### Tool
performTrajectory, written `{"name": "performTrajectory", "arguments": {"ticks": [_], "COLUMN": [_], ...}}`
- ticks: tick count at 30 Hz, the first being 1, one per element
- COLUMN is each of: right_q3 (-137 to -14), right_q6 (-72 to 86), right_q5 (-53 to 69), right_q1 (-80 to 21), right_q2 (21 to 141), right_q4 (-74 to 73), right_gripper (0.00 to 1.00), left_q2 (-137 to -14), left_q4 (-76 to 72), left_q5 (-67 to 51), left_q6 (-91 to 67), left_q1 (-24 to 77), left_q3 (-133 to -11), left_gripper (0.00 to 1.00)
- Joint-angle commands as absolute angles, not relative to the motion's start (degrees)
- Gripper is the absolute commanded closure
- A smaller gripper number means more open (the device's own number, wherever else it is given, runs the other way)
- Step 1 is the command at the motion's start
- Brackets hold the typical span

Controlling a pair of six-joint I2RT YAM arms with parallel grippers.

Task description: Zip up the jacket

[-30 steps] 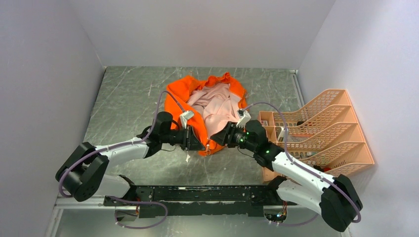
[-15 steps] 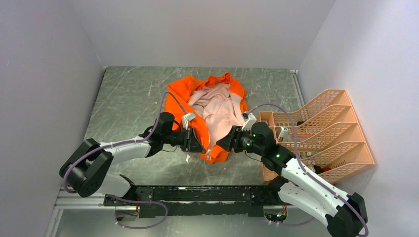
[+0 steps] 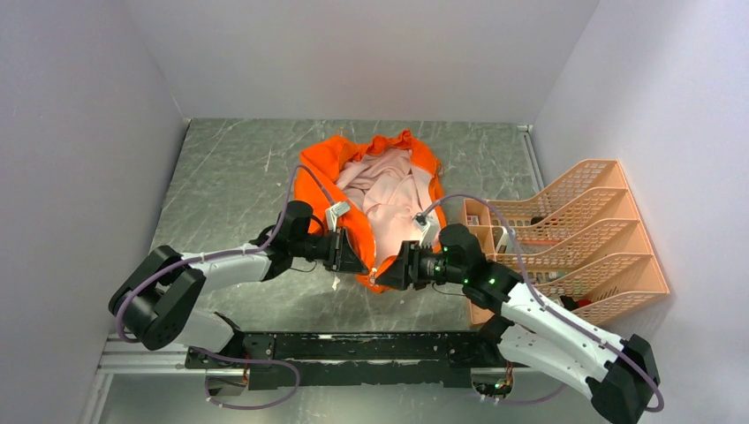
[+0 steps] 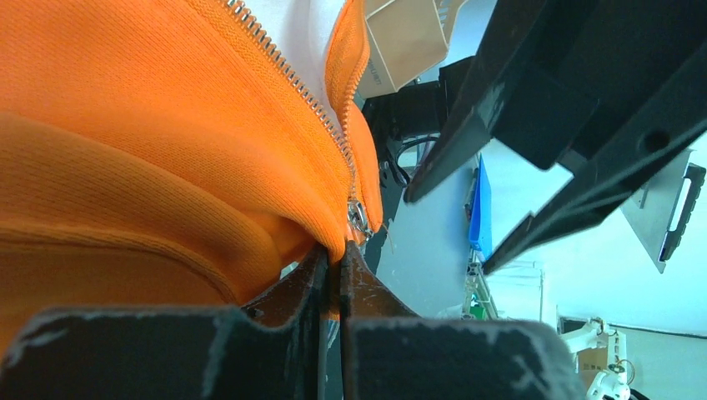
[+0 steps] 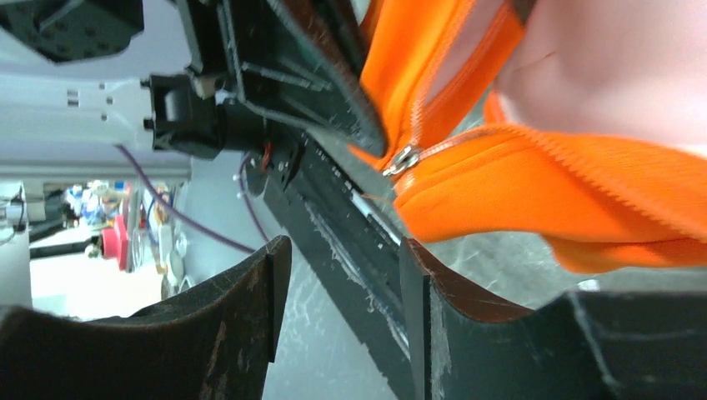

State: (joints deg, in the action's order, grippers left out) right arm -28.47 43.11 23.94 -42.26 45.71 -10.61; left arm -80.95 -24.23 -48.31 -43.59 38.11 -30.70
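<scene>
Left claw point(image 4: 333, 260) pinches the jacket point(image 3: 311, 172) at its near hem, right beside the zipper slider point(image 5: 403, 158). Right claw point(image 5: 342, 246) is spread, just short of the slider, no contact. Jacket lies mid-tabletop point(image 3: 221, 194), front open above the slider, pink lining point(image 3: 389, 199) facing up. Peach rack point(image 3: 583, 230) sits to its right.

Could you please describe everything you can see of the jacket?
The jacket is bright orange, knit-looking fabric with a pale pink lining. It lies crumpled and open on the table, lining up. Its metal-toothed zipper is joined only at the near hem, where the slider sits. The left gripper is shut on the hem beside the slider. The right gripper is open close by, not gripping.
</scene>
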Motion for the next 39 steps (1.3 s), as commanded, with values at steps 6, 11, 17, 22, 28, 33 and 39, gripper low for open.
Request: {"name": "performTrajectory", "arguments": {"ticks": [6,11,17,22,28,33,39], "right_q3": [-28.2,-27.2,-27.0,-27.3,-27.5,-27.8,-27.8], "right_q6": [50.3,51.1,51.2,50.3,49.7,49.1,48.7], "right_q5": [16.2,12.8,10.8,9.6,9.7,10.7,11.2], "right_q1": [-52.7,-53.6,-54.2,-54.3,-54.3,-54.3,-54.3], "right_q2": [47.6,48.7,51.8,53.3,55.1,56.9,56.8], "right_q4": [-7.9,-8.0,-7.1,-5.7,-3.7,-1.9,-1.4], "right_gripper": [0.46,0.45,0.45,0.45,0.45,0.48,0.54], "left_q2": [-81.7,-82.0,-82.3,-83.5,-83.8,-84.0,-84.1], "left_q4": [-27.5,-28.2,-30.6,-33.8,-34.1,-33.9,-34.2], "left_q5": [-51.4,-51.7,-52.1,-52.9,-52.6,-52.5,-52.4], "left_q6": [-46.9,-48.0,-50.8,-53.4,-53.7,-53.8,-54.0], "left_q1": [38.8,38.8,39.0,39.2,39.8,40.1,40.1], "left_q3": [-31.6,-30.9,-30.0,-29.2,-29.3,-29.5,-29.4], "left_gripper": [0.92,0.92,0.92,0.92,0.92,0.92,0.92]}}
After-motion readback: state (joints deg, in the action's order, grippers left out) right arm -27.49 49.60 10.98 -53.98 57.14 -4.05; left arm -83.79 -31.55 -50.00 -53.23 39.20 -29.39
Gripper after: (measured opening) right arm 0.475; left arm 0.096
